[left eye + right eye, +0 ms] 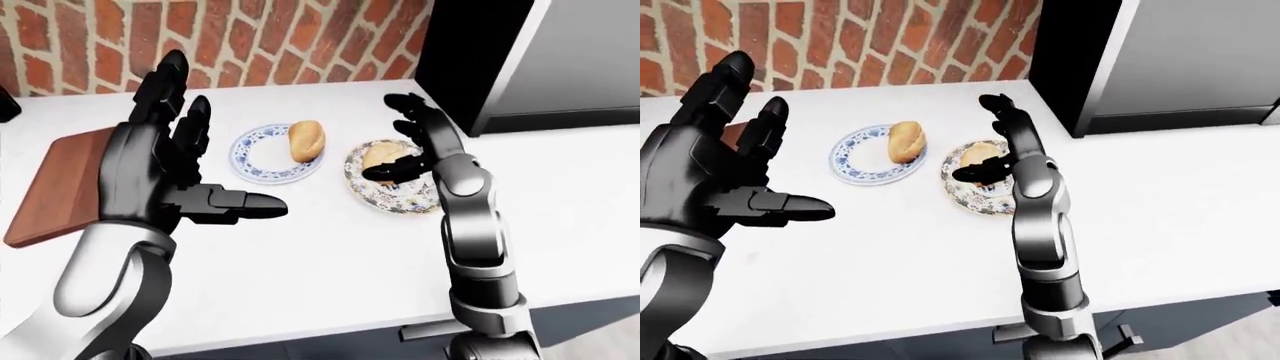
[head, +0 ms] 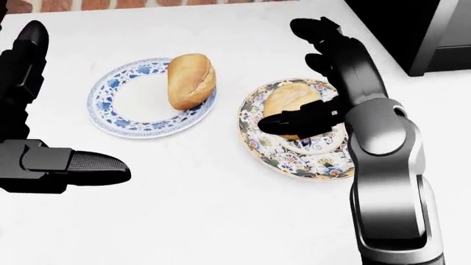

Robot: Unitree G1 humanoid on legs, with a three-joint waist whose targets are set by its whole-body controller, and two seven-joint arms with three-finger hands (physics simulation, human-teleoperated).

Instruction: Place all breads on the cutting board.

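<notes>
my right hand (image 2: 324,83) is spread open over the golden bread roll (image 2: 289,105) on the ornate floral-patterned plate (image 2: 294,160); the thumb crosses the roll's lower edge at about 6 o'clock, and the two fingers (image 2: 324,33) reach past it toward 12. nothing is closed round it yet. from these angles i cannot tell whether the thumb is touching the crust or just hanging above it.

the second golden bread roll (image 2: 191,80) rests on the right side of the blue-and-white patterned plate (image 2: 125,99), at roughly 9 o'clock from my right hand. the reddish-brown wooden cutting board (image 1: 60,184) lies further out along 9 o'clock in the left-eye view, partly behind my left hand (image 1: 165,161), and it carries no bread. my left hand is raised, open, fingers up and thumb out sideways, holding nothing.

so neither roll is placed, by my judgement.

risks from here: if i close with the thumb this low and the fingers overshooting the far end, the roll may squirt out sideways or tip off the plate onto the white countertop (image 1: 320,262). pressing down could skid the plate itself toward the blue one just beside it. and carrying the roll to the board means crossing over the other roll and my own left hand, which sits right in the path.
</notes>
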